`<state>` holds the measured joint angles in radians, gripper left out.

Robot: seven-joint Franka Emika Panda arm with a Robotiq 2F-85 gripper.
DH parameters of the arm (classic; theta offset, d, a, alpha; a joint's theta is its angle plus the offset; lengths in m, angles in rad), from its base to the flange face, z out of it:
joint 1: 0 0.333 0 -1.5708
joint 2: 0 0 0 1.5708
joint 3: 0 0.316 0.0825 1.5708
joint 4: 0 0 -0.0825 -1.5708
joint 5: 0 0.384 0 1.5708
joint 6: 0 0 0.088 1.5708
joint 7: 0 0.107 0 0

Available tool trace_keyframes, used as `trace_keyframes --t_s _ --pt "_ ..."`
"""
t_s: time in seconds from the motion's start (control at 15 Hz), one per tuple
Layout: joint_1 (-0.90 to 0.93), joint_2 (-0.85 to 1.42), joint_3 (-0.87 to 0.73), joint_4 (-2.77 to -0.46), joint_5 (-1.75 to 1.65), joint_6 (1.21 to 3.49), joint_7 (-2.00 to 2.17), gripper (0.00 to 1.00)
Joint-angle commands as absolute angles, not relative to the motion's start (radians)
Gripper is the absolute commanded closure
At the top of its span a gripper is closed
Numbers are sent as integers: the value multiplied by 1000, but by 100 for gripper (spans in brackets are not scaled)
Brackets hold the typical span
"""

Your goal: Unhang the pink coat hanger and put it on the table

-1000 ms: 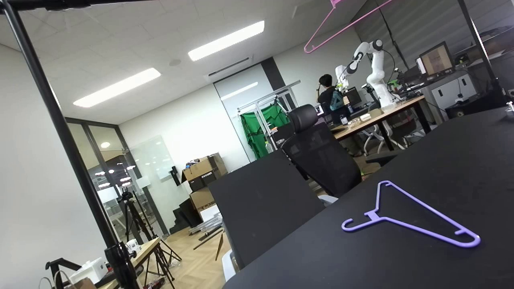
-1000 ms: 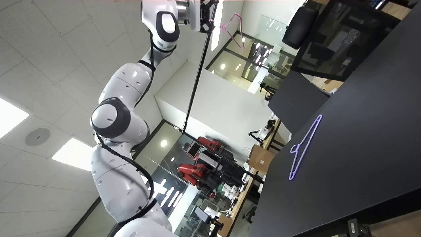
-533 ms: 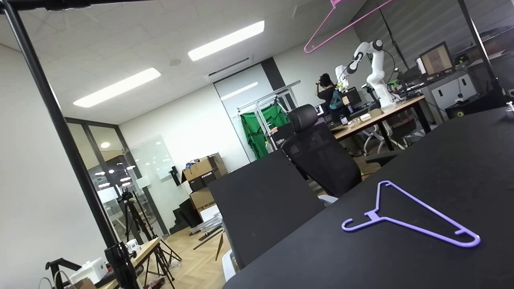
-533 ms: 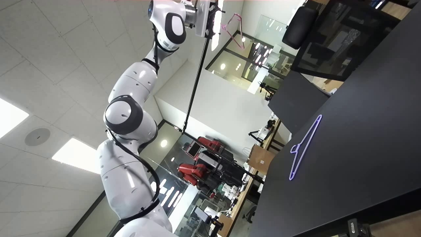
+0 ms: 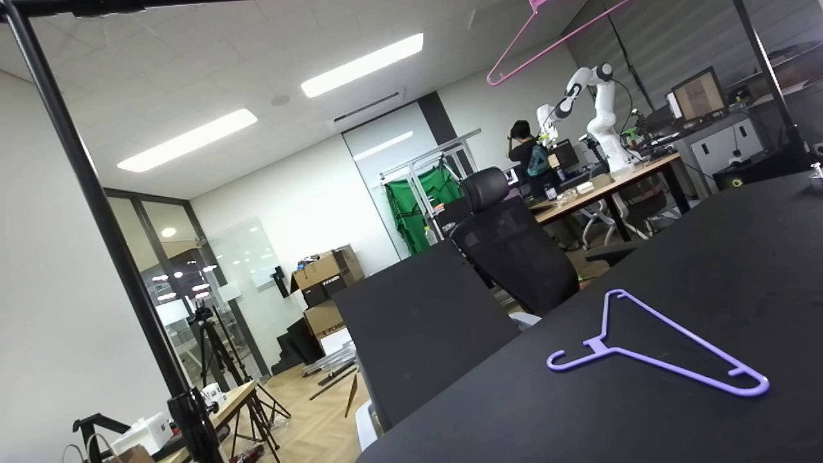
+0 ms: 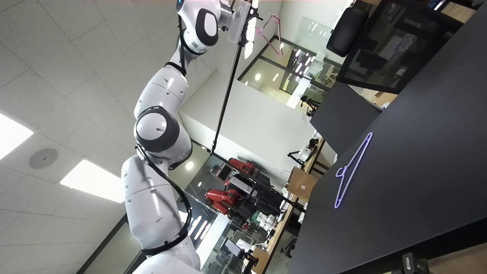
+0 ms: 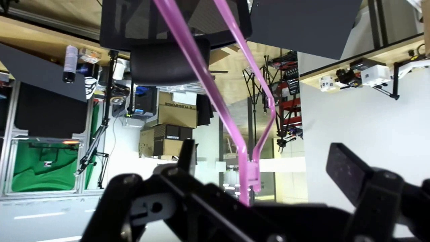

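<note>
The thin pink coat hanger [image 7: 215, 90] shows in the wrist view. Its neck appears between my fingers, and its hook is hidden behind the gripper body. My gripper [image 7: 262, 143] is open, fingers wide apart on both sides of the neck and touching nothing that I can see; how deep the neck sits cannot be told. In an exterior view my gripper [image 6: 249, 28] is high up beside the hanger [image 6: 279, 32]. The hanger's lower part [image 5: 560, 43] also shows at the top of an exterior view. The black table [image 5: 514, 411] lies far below, also in an exterior view [image 6: 418, 171].
A lavender hanger [image 5: 669, 368] lies flat on the table, also in an exterior view [image 6: 345, 170]. A black stand pole [image 5: 106, 212] rises to a top bar [image 5: 83, 6]; a pole [image 6: 228, 91] runs behind the gripper. A black office chair [image 5: 514, 251] stands beyond the table edge.
In an exterior view the arm and gripper have moved right and slightly down, closer to the pink hanger, and now cover its hook end. The hangers have not moved.
</note>
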<state>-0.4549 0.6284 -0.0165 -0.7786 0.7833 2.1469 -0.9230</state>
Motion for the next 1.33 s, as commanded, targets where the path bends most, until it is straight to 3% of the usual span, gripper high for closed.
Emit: trace_keyframes --t_s 0.0,0.4,0.47,1.27 --pt "-515 736 39 -591 770 2027 -897 0" --pt "-531 815 53 -484 778 1975 -914 0" --pt "-528 768 45 -575 783 2005 -931 0" --pt "-523 783 60 -569 803 2032 -944 0"
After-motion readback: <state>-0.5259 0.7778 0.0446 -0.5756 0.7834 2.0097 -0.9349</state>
